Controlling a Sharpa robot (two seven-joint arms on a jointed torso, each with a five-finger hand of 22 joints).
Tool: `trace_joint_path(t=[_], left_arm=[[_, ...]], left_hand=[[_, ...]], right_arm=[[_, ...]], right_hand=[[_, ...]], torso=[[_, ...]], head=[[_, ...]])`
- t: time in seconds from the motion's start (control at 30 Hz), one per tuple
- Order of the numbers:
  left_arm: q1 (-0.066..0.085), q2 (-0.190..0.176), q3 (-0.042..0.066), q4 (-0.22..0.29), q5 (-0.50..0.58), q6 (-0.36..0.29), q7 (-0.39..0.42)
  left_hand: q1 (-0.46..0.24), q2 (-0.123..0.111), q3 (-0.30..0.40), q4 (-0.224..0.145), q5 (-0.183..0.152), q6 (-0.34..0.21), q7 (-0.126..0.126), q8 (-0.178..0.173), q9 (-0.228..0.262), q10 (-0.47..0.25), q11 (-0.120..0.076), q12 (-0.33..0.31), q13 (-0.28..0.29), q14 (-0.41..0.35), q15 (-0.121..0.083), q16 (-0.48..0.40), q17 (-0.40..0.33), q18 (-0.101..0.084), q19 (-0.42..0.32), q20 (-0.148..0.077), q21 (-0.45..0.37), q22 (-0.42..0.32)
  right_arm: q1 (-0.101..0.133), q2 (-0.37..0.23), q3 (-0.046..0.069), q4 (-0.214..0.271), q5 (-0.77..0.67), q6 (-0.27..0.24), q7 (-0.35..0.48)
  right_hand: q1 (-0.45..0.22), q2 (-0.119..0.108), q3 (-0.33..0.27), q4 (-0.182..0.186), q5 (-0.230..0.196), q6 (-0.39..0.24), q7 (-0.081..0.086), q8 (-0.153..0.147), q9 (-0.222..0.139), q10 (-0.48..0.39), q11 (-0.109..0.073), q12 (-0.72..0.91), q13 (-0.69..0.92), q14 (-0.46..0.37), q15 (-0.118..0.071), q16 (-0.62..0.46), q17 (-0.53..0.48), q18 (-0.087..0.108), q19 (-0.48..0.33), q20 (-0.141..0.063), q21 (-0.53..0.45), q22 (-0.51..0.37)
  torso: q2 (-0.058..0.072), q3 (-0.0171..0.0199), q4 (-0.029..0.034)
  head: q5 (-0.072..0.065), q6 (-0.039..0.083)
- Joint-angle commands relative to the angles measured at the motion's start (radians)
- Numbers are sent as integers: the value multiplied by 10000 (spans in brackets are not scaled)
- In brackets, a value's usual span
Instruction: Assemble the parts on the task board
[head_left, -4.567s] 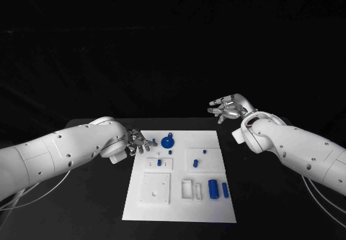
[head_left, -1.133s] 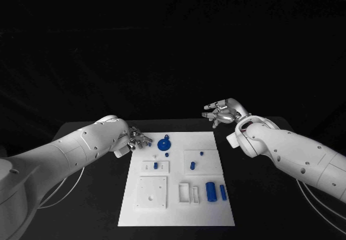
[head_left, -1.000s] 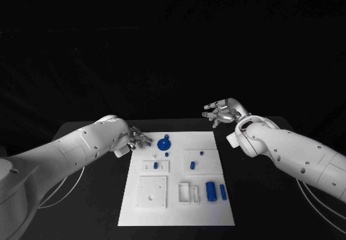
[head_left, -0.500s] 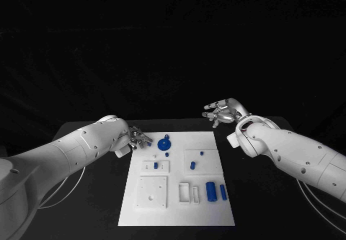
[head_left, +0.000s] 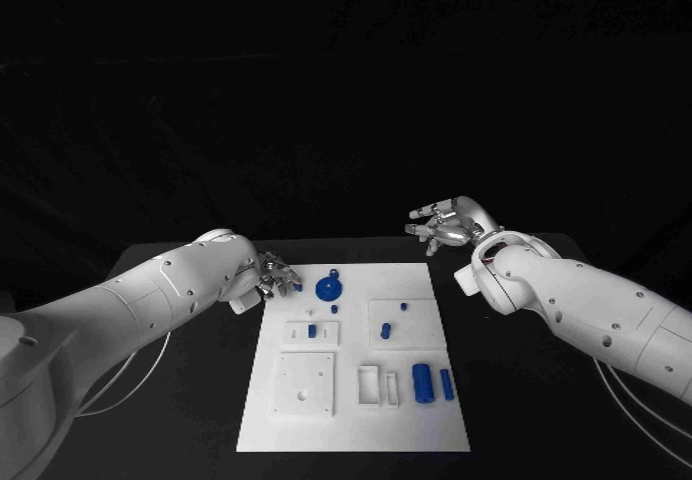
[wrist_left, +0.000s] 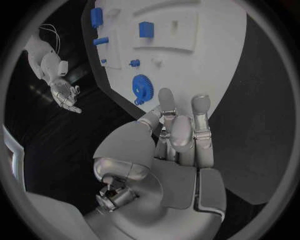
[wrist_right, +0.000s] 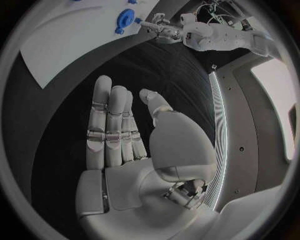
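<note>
Task board (head_left: 356, 400): white rectangular plate, lying flat at the centre of the black table (head_left: 173, 400), long axis running from 12 to 6 o'clock in the head view. No brand, label or legible writing can be made out on the board or its parts.

Contents, by position on the board:
- Blue gear (head_left: 329, 290), at about 11 o'clock near the far edge, lying flat; also seen in the left wrist view (wrist_left: 142, 89).
- Small blue peg (head_left: 312, 330), standing in a raised white block left of centre.
- Blue pin (head_left: 385, 330), on a raised white block right of centre, with a smaller blue stud (head_left: 404, 306) just beyond it.
- Large blue cylinder (head_left: 423, 382) and thinner blue cylinder (head_left: 447, 383), lying side by side at about 4 o'clock, just right of two narrow white slots.
- White square plate (head_left: 306, 385) with small holes, at 7 o'clock.

Left hand (head_left: 274, 279): at the board's far left corner, just beside the gear at its 9 o'clock; fingers curled down and nearly closed, gripping nothing; whether the fingertips touch the gear cannot be told.

Right hand (head_left: 450, 222): raised beyond the board's far right corner, well apart from the parts, fingers loosely curled and fairly close together, empty (wrist_right: 119, 135).

Both white arms flank the board; the left hand's fingers partly cover a small blue part.
</note>
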Motion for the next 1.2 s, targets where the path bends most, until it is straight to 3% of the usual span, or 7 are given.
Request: trace_joint_path(t=[0.03,0.37,0.47,0.73,0.97,1.2], left_arm=[[-113,18,-51,-7,-154,250,-247],[-113,1,-52,-2,-180,95,-266],[-113,-9,-52,2,-134,42,-265],[-112,-127,-38,154,116,-166,-262],[-65,-551,-1,814,382,-442,-362],[86,-1064,59,1686,640,-792,-452]], left_hand=[[15,-148,685,-375,29,145,-17,56,99,170,39,-1,-13,41,55,80,35,117,16,85,72,240],[-122,-333,1157,-442,406,488,-139,195,546,278,-47,-59,-77,109,22,108,129,109,91,57,243,267],[-211,-415,1280,-431,606,522,-174,256,1007,323,-77,-93,-109,145,-1,102,168,80,104,27,266,266],[-275,-543,1420,-472,1029,583,-236,259,1596,363,-110,-93,-145,169,-17,82,215,63,154,8,340,284],[-308,-603,1469,-507,1173,663,-263,218,1828,382,-132,-80,-175,177,-23,84,239,60,168,1,378,291],[-390,-681,1504,-524,1422,729,-299,240,2086,399,-154,-46,-216,180,-39,93,242,60,177,-8,392,292]], right_arm=[[-2,2,6,4,-15,127,74],[-2,-1,6,2,-7,143,80],[-2,-4,6,3,-5,143,80],[-3,-14,6,1,7,142,82],[-3,-74,6,9,34,138,82],[-3,-119,6,21,67,139,76]], right_hand=[[120,11,7,37,41,-48,1,-14,-7,-73,18,-10,-11,-34,30,-38,-14,-39,345,60,0,-12],[120,11,7,37,41,-48,1,-14,-7,-73,18,-10,-11,-34,30,-38,-14,-39,345,60,0,-12],[126,14,-12,53,44,-111,4,-15,-9,-66,20,-7,-13,-33,31,-38,-14,-39,345,62,5,-22],[126,14,-12,53,44,-111,4,-15,-9,-66,20,-7,-13,-33,31,-38,-14,-39,345,62,5,-22],[129,20,-30,73,51,-145,5,-16,-10,-68,22,-9,-16,-33,31,-39,-14,-38,347,62,9,-32],[129,20,-30,73,51,-145,5,-16,-10,-68,22,-9,-16,-33,31,-39,-14,-38,347,62,9,-32]], torso=[[2,-1,-5],[-2,-6,3],[2,-7,5],[-5,-6,8],[-19,-18,47],[-32,-36,63]], head=[[-1,-3],[14,16],[23,17],[43,15],[41,11],[89,69]])
